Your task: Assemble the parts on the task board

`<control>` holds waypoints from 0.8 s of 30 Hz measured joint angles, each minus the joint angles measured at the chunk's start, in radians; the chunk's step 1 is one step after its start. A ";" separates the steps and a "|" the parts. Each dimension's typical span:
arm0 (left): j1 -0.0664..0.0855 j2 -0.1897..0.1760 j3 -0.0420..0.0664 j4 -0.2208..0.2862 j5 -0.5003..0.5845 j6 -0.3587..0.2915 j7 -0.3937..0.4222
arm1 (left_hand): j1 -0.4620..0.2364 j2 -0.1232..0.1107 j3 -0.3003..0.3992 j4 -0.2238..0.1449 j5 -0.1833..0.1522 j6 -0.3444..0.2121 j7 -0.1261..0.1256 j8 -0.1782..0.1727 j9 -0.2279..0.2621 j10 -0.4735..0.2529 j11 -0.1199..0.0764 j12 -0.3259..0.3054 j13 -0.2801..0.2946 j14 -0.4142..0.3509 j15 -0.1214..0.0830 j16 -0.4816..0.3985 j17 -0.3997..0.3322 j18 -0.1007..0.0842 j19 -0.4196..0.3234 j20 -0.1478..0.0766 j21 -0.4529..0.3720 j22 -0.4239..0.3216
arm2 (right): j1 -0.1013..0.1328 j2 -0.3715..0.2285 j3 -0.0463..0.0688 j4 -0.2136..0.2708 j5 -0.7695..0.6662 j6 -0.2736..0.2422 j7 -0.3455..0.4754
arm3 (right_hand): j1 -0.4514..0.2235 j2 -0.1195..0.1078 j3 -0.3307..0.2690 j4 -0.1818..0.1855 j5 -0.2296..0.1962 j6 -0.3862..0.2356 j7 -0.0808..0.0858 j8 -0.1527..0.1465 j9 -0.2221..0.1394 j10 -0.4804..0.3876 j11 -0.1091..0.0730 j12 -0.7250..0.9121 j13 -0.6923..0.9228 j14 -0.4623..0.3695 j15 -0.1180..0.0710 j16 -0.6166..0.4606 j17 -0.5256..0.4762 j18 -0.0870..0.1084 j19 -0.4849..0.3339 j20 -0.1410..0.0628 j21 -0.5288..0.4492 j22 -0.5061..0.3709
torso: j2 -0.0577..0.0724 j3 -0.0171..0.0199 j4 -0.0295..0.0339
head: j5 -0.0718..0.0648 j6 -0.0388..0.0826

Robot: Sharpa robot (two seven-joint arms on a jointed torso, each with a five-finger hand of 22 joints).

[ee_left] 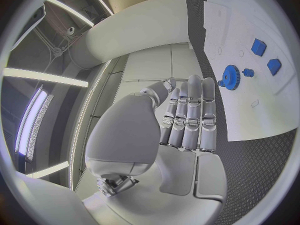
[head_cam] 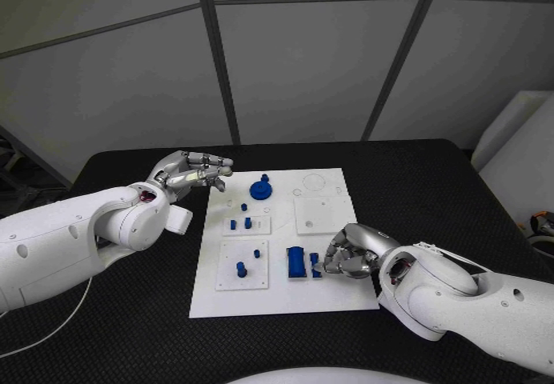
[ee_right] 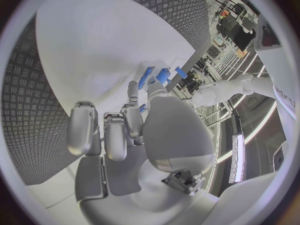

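The white task board (head_cam: 329, 292) lies in the middle of the black table. A blue gear (head_cam: 262, 190) stands at its far end, also seen as the blue gear (ee_left: 231, 77) beyond my left hand's fingers. Small blue pegs (head_cam: 239, 224) and a blue peg (head_cam: 240, 268) stand in square plates on the board's left side. A tall blue block (head_cam: 297, 262) stands near the board's middle. My right hand (head_cam: 350, 252) sits curled over the board's right side, closed above a narrow blue part (head_cam: 315, 266) beside that block. My left hand (head_cam: 190, 172) hovers at the board's far left corner, holding nothing.
A bare square plate (head_cam: 321, 214) and a round recess (head_cam: 311, 182) lie on the board's far right part. One blue piece sits past the gear. Black table (head_cam: 439, 192) surrounds the board, and grey wall panels stand behind it.
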 measured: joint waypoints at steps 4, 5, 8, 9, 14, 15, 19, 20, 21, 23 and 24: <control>0.000 0.001 0.000 -0.001 0.000 0.000 0.000 | 0.000 0.000 0.000 0.000 0.000 0.000 0.000 0.000 0.000 0.000 0.000 0.000 0.000 0.000 0.000 0.000 0.000 0.000 0.000 0.000 0.000 0.000 | 0.000 0.001 0.000 -0.003 -0.003 0.001 0.013 | 0.023 0.007 0.000 -0.008 -0.036 0.000 0.000 0.000 0.001 0.000 0.000 0.000 0.003 0.000 0.000 0.000 0.000 0.000 0.000 0.000 0.000 0.000 | 0.000 0.0006 -0.0010 | 0.000 0.002; 0.000 0.002 0.000 -0.001 0.000 0.000 0.000 | 0.000 0.000 0.000 0.000 0.000 0.000 0.000 0.000 0.000 0.000 0.000 0.000 0.000 0.000 0.000 0.000 0.000 0.000 0.000 0.000 0.000 0.000 | 0.000 0.003 0.000 -0.006 -0.004 0.002 0.016 | 0.024 0.006 0.000 -0.008 -0.037 0.000 0.000 0.000 0.001 0.000 0.000 0.000 0.003 0.000 0.000 0.000 0.000 0.000 0.000 0.000 0.000 0.000 | 0.000 0.0006 -0.0010 | -0.001 0.003; 0.000 0.003 0.000 -0.001 0.000 0.001 0.000 | 0.000 0.000 0.000 0.000 0.000 0.000 0.000 0.000 0.000 0.000 0.000 0.000 0.000 0.000 0.000 0.000 0.000 0.000 0.000 0.000 0.000 0.000 | 0.000 0.010 0.000 -0.018 -0.009 0.003 0.021 | 0.031 0.013 0.000 -0.008 -0.037 0.000 0.000 0.000 0.001 0.000 0.000 0.001 0.003 0.000 0.000 0.000 0.000 0.000 0.000 0.000 0.000 0.000 | 0.000 0.0007 -0.0007 | -0.004 0.004; 0.000 0.003 0.000 -0.001 0.000 0.001 0.000 | 0.000 0.000 0.000 0.000 0.000 0.000 0.000 0.000 0.000 0.000 0.000 0.000 0.000 0.000 0.000 0.000 0.000 0.000 0.000 0.000 0.000 0.000 | 0.000 0.013 0.000 -0.022 -0.011 0.003 0.022 | 0.032 0.014 0.000 -0.008 -0.037 0.000 0.000 0.000 0.001 0.000 0.000 0.002 0.003 0.000 0.000 0.000 0.000 0.000 0.000 0.000 0.000 0.000 | 0.000 0.0007 -0.0001 | -0.004 0.004; 0.000 0.003 0.000 -0.002 0.000 0.001 0.000 | 0.000 0.000 0.000 0.000 0.000 0.000 0.000 0.000 0.000 0.000 0.000 0.000 0.000 0.000 0.000 0.000 0.000 0.000 0.000 0.000 0.000 0.000 | 0.000 0.031 0.000 -0.043 -0.019 0.005 0.024 | 0.036 0.018 0.000 -0.008 -0.037 0.000 0.000 0.004 0.001 0.000 0.000 0.004 0.003 0.000 0.000 0.000 0.001 0.000 0.000 0.000 0.000 0.000 | 0.001 0.0008 0.0012 | -0.003 0.003; 0.000 0.003 0.000 -0.002 0.000 0.001 0.000 | 0.000 0.000 0.000 0.000 0.000 0.000 0.000 0.000 0.000 0.000 0.000 0.000 0.000 0.000 0.000 0.000 0.000 0.000 0.000 0.000 0.000 0.000 | 0.000 0.034 0.000 -0.047 -0.021 0.005 0.024 | 0.039 0.017 0.000 -0.008 -0.037 0.000 0.000 0.004 0.001 0.000 0.000 0.004 0.003 0.000 0.000 0.000 0.001 0.000 0.000 0.000 0.000 0.000 | 0.002 0.0010 0.0012 | -0.002 0.003; 0.000 0.004 0.000 -0.002 0.000 0.001 0.000 | 0.000 0.000 0.000 0.000 0.000 0.000 0.000 0.000 0.000 0.000 0.000 0.000 0.000 0.000 0.000 0.000 0.000 0.000 0.000 0.000 0.000 0.000 | 0.000 0.042 0.000 -0.053 -0.028 0.005 0.025 | 0.055 0.016 -0.003 -0.017 -0.038 0.000 0.000 0.004 0.002 0.000 0.000 0.006 0.003 0.000 0.000 0.000 0.001 0.000 0.000 0.000 0.000 0.000 | 0.002 0.0009 0.0012 | -0.002 0.001; 0.000 0.004 0.000 -0.002 0.000 0.001 0.000 | 0.000 0.000 0.000 0.000 0.000 0.000 0.000 0.000 0.000 -0.002 -0.003 0.000 0.000 0.000 0.000 0.000 -0.001 0.000 0.000 0.000 0.000 -0.001 | 0.000 0.043 0.001 -0.054 -0.030 0.005 0.025 | 0.056 0.016 -0.001 -0.018 -0.038 0.000 0.000 0.004 0.002 0.000 0.000 0.006 0.003 0.000 0.000 0.000 0.001 0.000 0.000 0.000 0.000 0.000 | 0.002 0.0009 0.0012 | -0.002 0.000; 0.000 0.005 0.000 -0.002 0.000 0.001 0.000 | 0.000 0.000 0.000 0.000 0.000 0.000 0.000 0.000 0.000 -0.004 -0.004 0.000 0.000 0.000 0.000 0.000 -0.001 0.000 0.000 0.000 0.000 -0.002 | 0.000 0.044 0.001 -0.054 -0.032 0.005 0.025 | 0.057 0.018 0.000 -0.019 -0.038 0.000 0.000 0.004 0.002 0.000 0.000 0.008 0.003 0.000 0.000 0.000 0.001 0.000 0.000 0.000 0.000 0.000 | 0.002 0.0008 0.0012 | -0.002 0.000; 0.000 0.005 0.000 -0.002 0.000 0.001 0.000 | 0.000 0.000 0.000 0.000 0.000 0.000 0.000 0.000 0.000 -0.004 -0.004 0.000 0.000 0.000 0.000 0.000 -0.001 0.000 0.000 0.000 0.000 -0.002 | 0.000 0.044 0.001 -0.054 -0.035 0.005 0.026 | 0.058 0.019 0.000 -0.019 -0.036 0.000 0.000 0.004 0.002 0.000 0.000 0.008 0.003 0.000 0.000 0.000 0.001 0.000 0.000 0.000 0.000 0.000 | 0.002 0.0007 0.0012 | -0.002 -0.001; 0.000 0.005 0.000 -0.003 0.000 0.001 0.000 | 0.000 0.000 0.000 0.000 0.000 0.000 0.000 0.000 0.000 -0.004 -0.004 0.000 0.000 0.000 0.000 0.000 -0.001 0.000 0.000 0.000 0.000 -0.002 | 0.000 0.044 0.001 -0.054 -0.037 0.005 0.026 | 0.059 0.020 0.000 -0.019 -0.034 0.000 0.000 0.004 0.002 0.000 0.000 0.009 0.003 0.000 0.000 0.000 0.001 0.000 0.000 0.000 0.000 0.000 | 0.002 0.0006 0.0012 | -0.002 -0.001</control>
